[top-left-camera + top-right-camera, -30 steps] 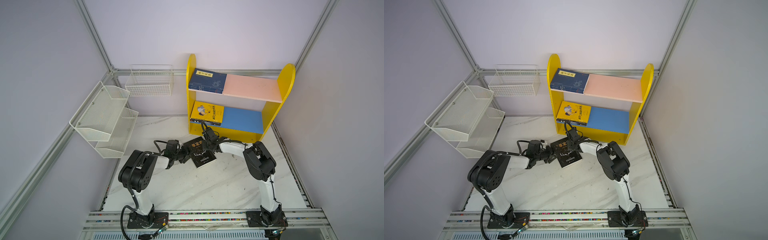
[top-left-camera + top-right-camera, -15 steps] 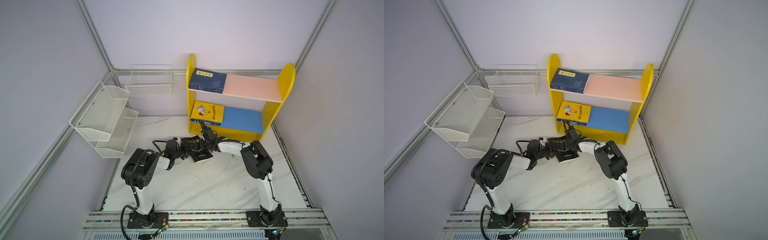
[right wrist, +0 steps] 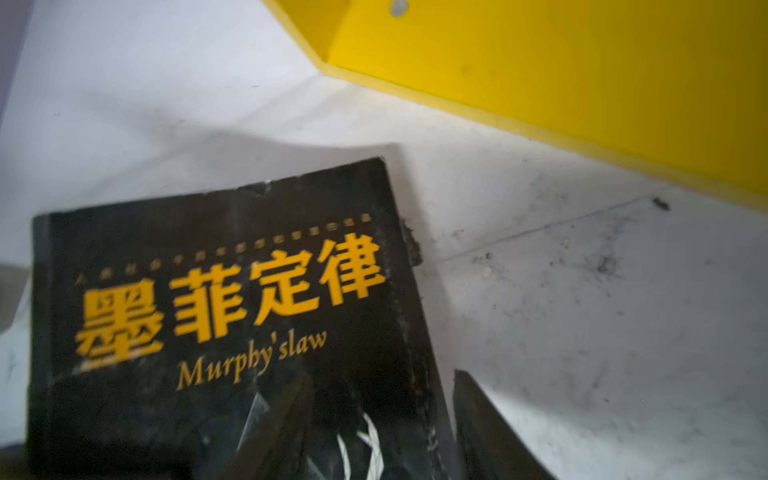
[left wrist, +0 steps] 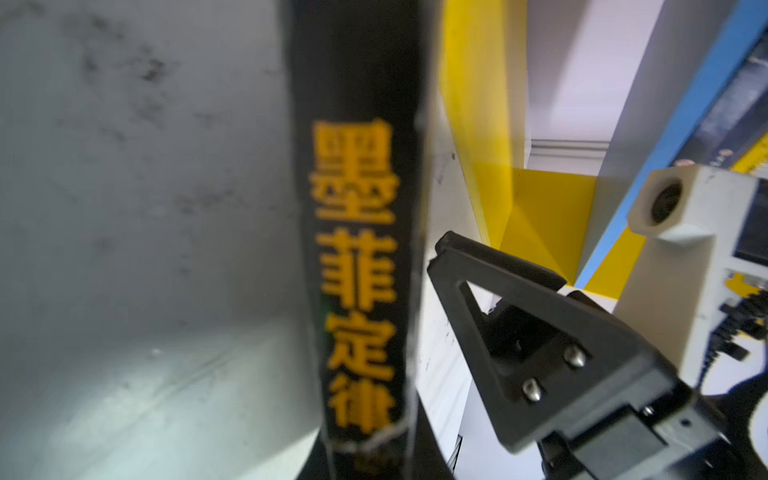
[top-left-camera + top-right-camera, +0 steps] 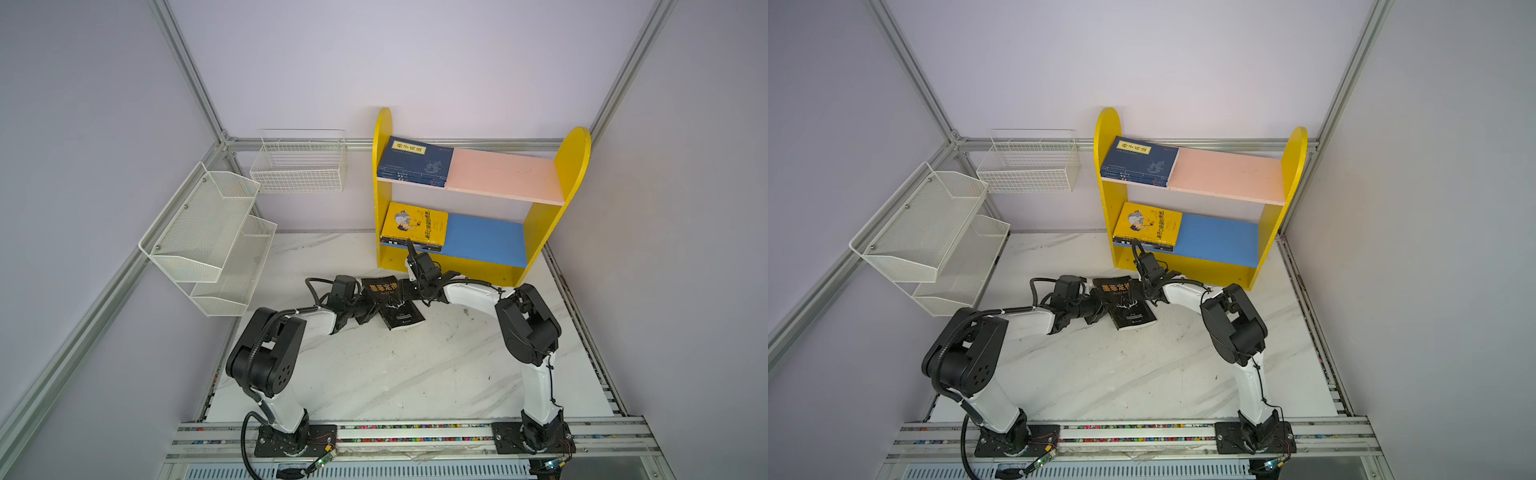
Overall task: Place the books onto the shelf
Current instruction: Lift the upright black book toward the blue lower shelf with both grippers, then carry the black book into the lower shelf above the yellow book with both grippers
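Note:
A black book with an orange Chinese title sits low on the table in front of the shelf. My left gripper is shut on its spine. My right gripper is open at the opposite edge. One of its fingers is over the cover and the other is off the book's edge. Navy books lie at the left end of the pink upper board. A yellow book tops a small stack on the blue lower board.
A white mesh tiered rack and a white wire basket hang on the walls to the left of the shelf. The right parts of the pink board and the blue board are bare. The marble table spreads towards the arm bases.
My left jaws have closed on the black book's spine. My right jaws have opened and let go of its other edge. The book stays in front of the shelf.

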Available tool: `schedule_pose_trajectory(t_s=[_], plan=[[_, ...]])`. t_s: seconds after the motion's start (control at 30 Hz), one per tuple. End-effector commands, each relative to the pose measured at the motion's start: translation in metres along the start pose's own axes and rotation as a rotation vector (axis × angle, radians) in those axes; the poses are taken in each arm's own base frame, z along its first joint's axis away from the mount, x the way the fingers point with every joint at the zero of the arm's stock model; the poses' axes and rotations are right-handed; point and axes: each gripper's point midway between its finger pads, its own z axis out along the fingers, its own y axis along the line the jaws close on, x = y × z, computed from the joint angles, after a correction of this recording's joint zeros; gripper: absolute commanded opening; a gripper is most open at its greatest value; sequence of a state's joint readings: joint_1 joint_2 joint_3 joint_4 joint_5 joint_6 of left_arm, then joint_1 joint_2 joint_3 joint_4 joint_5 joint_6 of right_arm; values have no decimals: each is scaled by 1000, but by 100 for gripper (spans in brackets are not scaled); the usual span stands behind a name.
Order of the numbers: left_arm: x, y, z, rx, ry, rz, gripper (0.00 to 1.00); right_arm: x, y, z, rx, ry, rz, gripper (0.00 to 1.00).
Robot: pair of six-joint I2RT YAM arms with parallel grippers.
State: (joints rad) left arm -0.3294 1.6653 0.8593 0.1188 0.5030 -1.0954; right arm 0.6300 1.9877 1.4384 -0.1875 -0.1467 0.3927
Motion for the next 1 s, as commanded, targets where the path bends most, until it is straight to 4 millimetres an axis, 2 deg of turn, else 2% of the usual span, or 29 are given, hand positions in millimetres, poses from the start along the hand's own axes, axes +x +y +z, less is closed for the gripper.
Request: schedule_pose_trajectory(t_s=[0.0, 0.07, 0.17, 0.3, 0.37, 0.5, 0.63, 0.7, 0.83, 0.97], plan=[[-4, -113, -58, 142, 41, 314, 0, -60, 23, -82, -136, -149, 74, 69], [0, -139, -78, 156, 70, 386, 0, -79, 19, -113, -155, -213, 117, 74], [-3, -172, -93, 203, 75, 407, 0, -100, 5, -154, -168, -299, 208, 80], [-25, -227, -102, 359, -11, 386, 0, -115, -6, -194, -214, -383, 313, 86], [-40, -252, -105, 452, -70, 377, 0, -118, -8, -207, -255, -415, 350, 88], [-66, -284, -95, 544, -128, 336, 0, -110, -11, -222, -339, -432, 446, 91], [-79, -312, -92, 620, -191, 356, 0, -98, -10, -231, -418, -454, 516, 92], [-88, -318, -92, 628, -248, 355, 0, -92, -13, -228, -445, -459, 565, 92], [-103, -319, -87, 636, -321, 301, 0, -90, 0, -237, -662, -511, 639, 96], [-106, -322, -84, 663, -373, 248, 0, -85, 3, -225, -746, -486, 687, 97]])
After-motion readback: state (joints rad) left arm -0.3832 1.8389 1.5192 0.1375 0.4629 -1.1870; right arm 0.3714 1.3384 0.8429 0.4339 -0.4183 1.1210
